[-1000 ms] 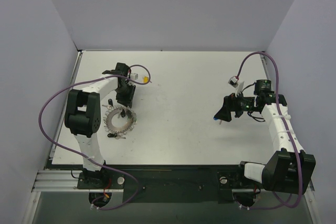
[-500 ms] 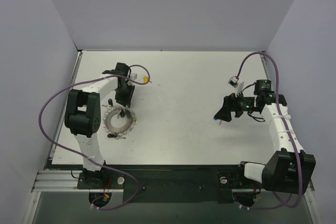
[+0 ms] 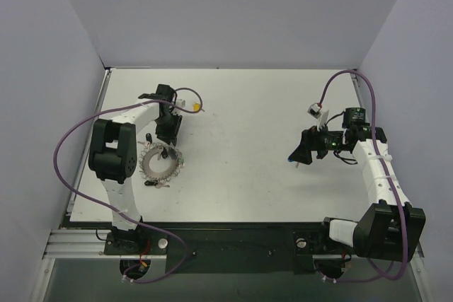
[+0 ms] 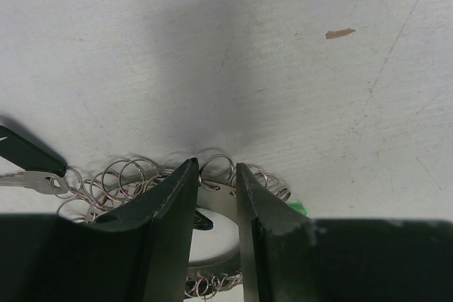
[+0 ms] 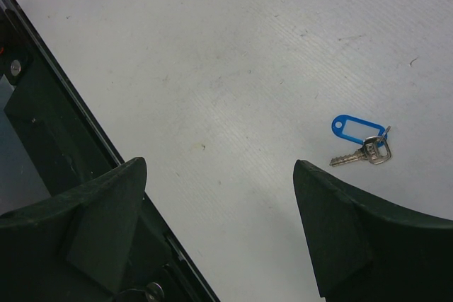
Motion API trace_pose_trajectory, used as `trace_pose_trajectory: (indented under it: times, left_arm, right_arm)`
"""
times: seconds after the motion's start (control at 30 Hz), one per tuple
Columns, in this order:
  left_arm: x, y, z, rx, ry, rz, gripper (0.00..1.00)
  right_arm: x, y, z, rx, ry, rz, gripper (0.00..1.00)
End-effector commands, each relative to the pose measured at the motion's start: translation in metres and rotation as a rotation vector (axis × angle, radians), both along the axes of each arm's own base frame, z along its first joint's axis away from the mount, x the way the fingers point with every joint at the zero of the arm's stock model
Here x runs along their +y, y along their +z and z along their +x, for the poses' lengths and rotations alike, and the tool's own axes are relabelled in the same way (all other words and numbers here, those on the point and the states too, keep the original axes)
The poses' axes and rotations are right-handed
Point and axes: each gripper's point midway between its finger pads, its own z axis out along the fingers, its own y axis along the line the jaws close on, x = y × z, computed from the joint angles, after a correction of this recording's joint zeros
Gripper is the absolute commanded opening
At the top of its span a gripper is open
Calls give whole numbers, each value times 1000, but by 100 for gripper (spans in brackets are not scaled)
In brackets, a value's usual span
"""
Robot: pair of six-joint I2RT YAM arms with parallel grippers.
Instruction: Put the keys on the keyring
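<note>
Jaws of the left gripper seem poised part open at the far rim of the keyring, which lies flat on the table, I think to keep it steady for threading. Meanwhile the right gripper hangs wide open and grasps nothing, with the blue key just ahead of it, likely its next pick. I count one keyring, one blue key, one green key peeking beside the ring, and two grippers.

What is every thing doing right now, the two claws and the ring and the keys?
left claw, part open at the keyring's rim, it seems.
right claw, open wide, holding nothing.
keyring, lying flat on the table.
blue key, loose on the table, far from the keyring.
green key, mostly hidden beside the keyring.
</note>
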Motion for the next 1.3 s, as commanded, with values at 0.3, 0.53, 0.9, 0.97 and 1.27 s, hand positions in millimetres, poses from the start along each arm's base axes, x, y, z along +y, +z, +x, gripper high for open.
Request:
trace_pose_trajectory:
  times: [0.3, 0.53, 0.9, 0.97, 1.27]
  left_arm:
    - [-6, 7, 2, 22, 9, -48, 37]
    - [-8, 19, 0, 2, 12, -66, 30]
    - [-10, 23, -1, -2, 13, -84, 11]
    - [-14, 27, -1, -7, 9, -101, 5]
    - [-33, 69, 10, -136, -27, -236, 0]
  right_arm:
    - [3, 15, 1, -36, 26, 27, 79]
    - [4, 17, 1, -40, 30, 30, 79]
    - [3, 16, 0, -38, 28, 30, 79]
    - [3, 16, 0, -37, 29, 30, 79]
    - [4, 17, 0, -39, 31, 34, 79]
